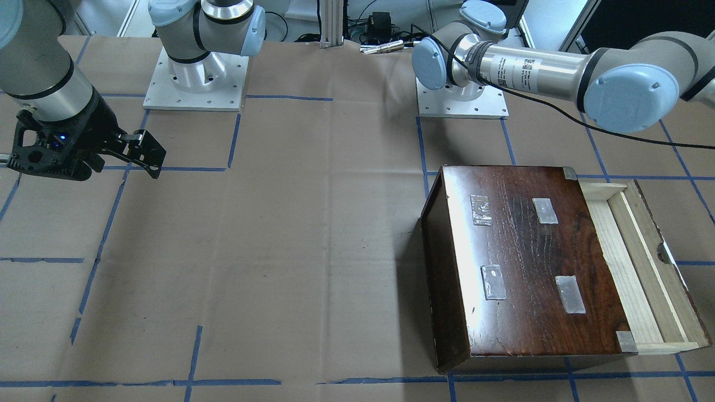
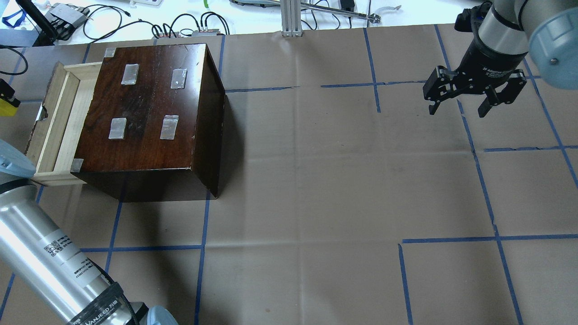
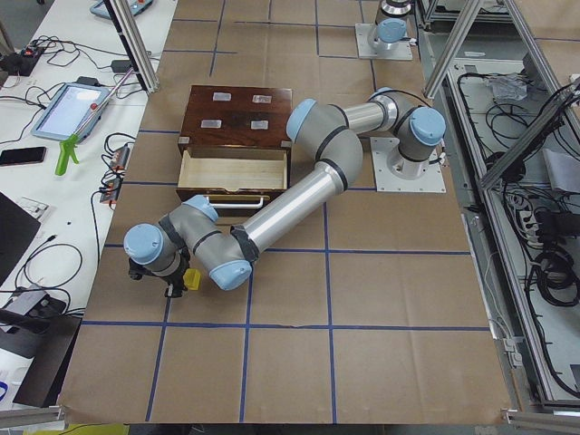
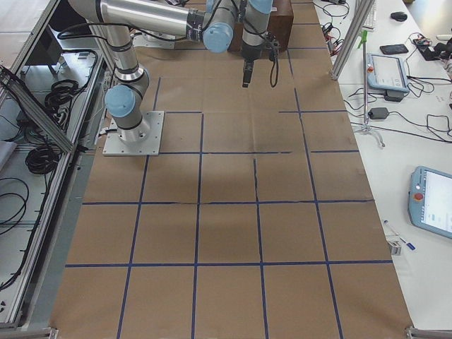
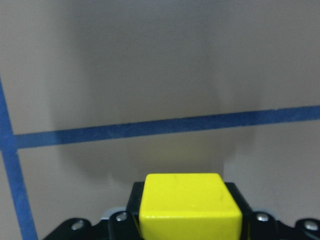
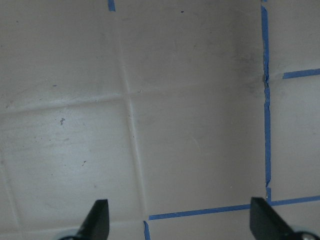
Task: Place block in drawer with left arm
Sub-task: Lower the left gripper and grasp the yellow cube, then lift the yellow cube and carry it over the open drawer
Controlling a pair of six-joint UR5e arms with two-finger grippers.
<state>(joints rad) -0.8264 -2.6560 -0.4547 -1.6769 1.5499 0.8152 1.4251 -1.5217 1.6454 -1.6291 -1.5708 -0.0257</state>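
Note:
The block (image 5: 189, 204), a small bright yellow cube, sits between the fingers of my left gripper (image 5: 187, 222), which is shut on it above the brown paper. The block also shows at the left edge of the overhead view (image 2: 6, 109) and in the exterior left view (image 3: 192, 279), apart from the drawer's front. The drawer (image 2: 58, 118), a pale wood tray, is pulled open from the dark-brown box (image 2: 149, 108) and looks empty (image 3: 234, 169). My right gripper (image 2: 457, 110) is open and empty, far from the box (image 6: 180, 225).
The table is covered in brown paper with a blue tape grid (image 2: 316, 180). The left arm's long silver link (image 3: 290, 204) passes over the drawer's front corner. Cables and devices (image 2: 135, 22) lie beyond the far table edge. Both arm bases (image 1: 195, 78) stand at the robot's side.

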